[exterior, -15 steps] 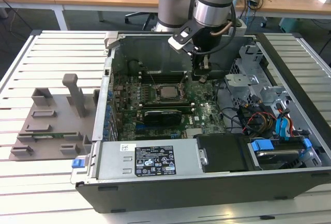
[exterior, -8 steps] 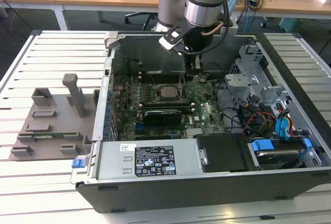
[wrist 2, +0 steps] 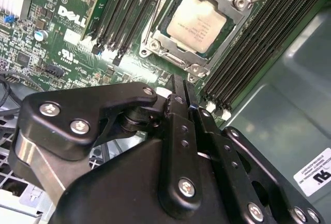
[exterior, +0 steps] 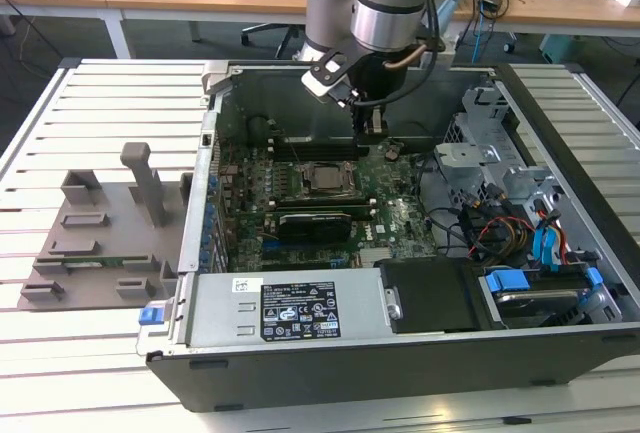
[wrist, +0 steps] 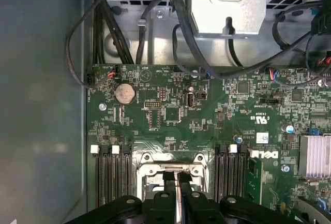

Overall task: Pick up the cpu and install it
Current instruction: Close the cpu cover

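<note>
In the exterior view the gripper hangs inside the open computer case, just beyond the cpu, which lies flat in the motherboard socket. The grey holder tray stands outside, at the exterior view's left. In the second wrist view the cpu looks seated within the metal frame, and the fingers are nearly closed. In the first wrist view the fingertips hover over that frame.

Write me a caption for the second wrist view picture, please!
The gripper hovers close to the cpu, which sits in its socket frame on the green motherboard.
</note>
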Controlling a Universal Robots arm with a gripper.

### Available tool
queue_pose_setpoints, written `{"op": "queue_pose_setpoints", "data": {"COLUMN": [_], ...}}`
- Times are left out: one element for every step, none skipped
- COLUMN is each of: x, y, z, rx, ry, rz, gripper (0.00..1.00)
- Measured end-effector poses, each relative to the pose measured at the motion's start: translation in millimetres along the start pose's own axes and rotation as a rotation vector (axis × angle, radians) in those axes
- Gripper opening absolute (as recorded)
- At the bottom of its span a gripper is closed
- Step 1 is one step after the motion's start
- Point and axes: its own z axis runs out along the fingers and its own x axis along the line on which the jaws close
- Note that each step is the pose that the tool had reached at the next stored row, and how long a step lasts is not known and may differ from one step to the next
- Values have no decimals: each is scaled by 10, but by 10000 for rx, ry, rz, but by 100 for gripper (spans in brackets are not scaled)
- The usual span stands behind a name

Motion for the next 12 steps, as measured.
{"op": "queue_pose_setpoints", "data": {"x": [0, 0, 0, 1, 1, 1, 1, 1, 1, 1, 2, 2], "y": [-5, -14, -25, -35, -43, -48, -54, -61, -72, -81, -87, -93], "z": [1, 2, 3, 5, 6, 7, 8, 10, 13, 15, 17, 19], "rx": [0, 0, 0, 0, 0, 0, 0, 0, 0, 0, 0, -1], "ry": [0, 0, 0, 1, 0, 0, 0, 0, 0, 0, 0, 0], "rz": [0, 0, 0, -1, 0, -1, -1, 0, 0, 0, 0, 0], "gripper": [16, 16, 16, 16, 16, 16, 16, 16, 16, 16, 16, 16]}}
